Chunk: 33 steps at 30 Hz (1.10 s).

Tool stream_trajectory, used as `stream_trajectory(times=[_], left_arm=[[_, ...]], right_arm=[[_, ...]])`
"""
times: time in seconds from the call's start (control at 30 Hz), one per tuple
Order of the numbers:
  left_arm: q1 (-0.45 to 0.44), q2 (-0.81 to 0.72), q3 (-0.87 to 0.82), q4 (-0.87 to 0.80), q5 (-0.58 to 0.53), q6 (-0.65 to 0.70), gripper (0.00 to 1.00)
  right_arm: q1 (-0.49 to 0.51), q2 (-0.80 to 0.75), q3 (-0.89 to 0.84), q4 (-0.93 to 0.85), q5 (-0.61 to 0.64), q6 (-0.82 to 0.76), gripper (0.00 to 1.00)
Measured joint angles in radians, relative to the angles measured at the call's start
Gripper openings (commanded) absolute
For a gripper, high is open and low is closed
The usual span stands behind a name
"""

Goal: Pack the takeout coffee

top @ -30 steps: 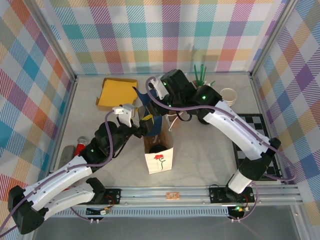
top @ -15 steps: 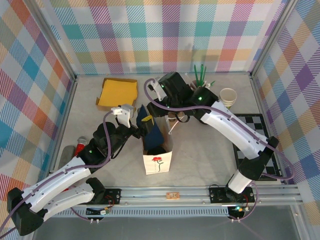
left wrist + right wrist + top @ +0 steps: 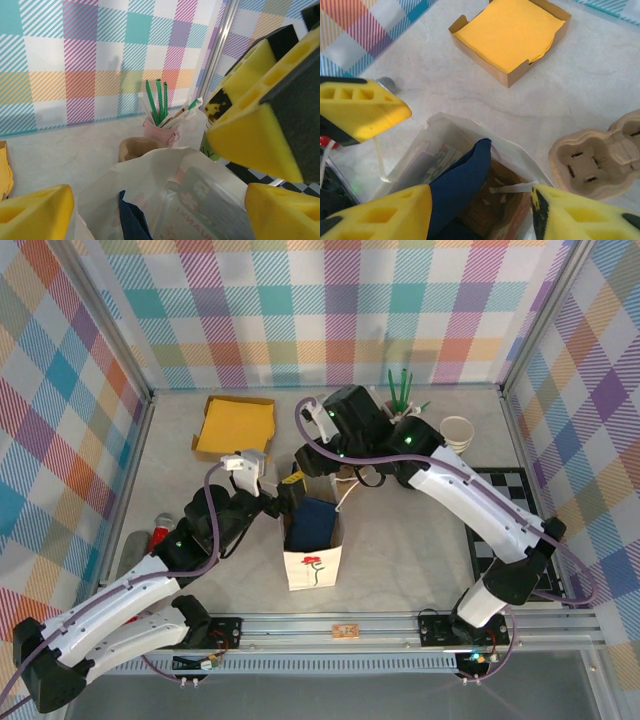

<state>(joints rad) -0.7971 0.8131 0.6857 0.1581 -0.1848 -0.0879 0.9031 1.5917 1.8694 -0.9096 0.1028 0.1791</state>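
A white paper bag [image 3: 313,565] with a red flower stands open at the table's middle. A dark blue cloth [image 3: 315,520] lies in its mouth and covers what is below. The takeout coffee is hidden. My right gripper [image 3: 480,205] hangs open over the bag [image 3: 445,122], the blue cloth [image 3: 465,185] against its left finger and brown card beneath. My left gripper [image 3: 160,215] is open too, its fingers either side of the bag's rim [image 3: 150,170], above a printed packet [image 3: 210,200]. From above, the left gripper [image 3: 284,492] and right gripper [image 3: 325,472] meet at the bag's far edge.
A box of yellow napkins [image 3: 237,425] lies at the back left. A brown pulp cup carrier [image 3: 590,155] sits behind the bag. Further back are a pink pot of sticks [image 3: 400,400] and a lidless cup [image 3: 457,430]. A checkered board [image 3: 505,510] is on the right.
The blue cloth has gone down from standing above the bag to lying in its mouth, covering a black round thing seen earlier. The right jaws have opened wider.
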Motion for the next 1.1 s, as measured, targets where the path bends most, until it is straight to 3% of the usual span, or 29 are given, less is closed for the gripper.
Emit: stream_trajectory(times=[0.3,0.8,1.1], left_arm=[[0.0,-0.001,0.084,-0.086,0.011,-0.002,0.99],[0.0,-0.02,0.086,-0.145,-0.018,-0.054,1.0],[0.0,-0.028,0.086,-0.147,-0.084,-0.054,1.0]], right_arm=[[0.005,-0.029,0.019,-0.014,-0.005,0.0,0.71],[0.013,-0.045,0.002,-0.031,0.019,0.016,0.75],[0.013,-0.075,-0.032,-0.068,0.086,0.042,0.85]])
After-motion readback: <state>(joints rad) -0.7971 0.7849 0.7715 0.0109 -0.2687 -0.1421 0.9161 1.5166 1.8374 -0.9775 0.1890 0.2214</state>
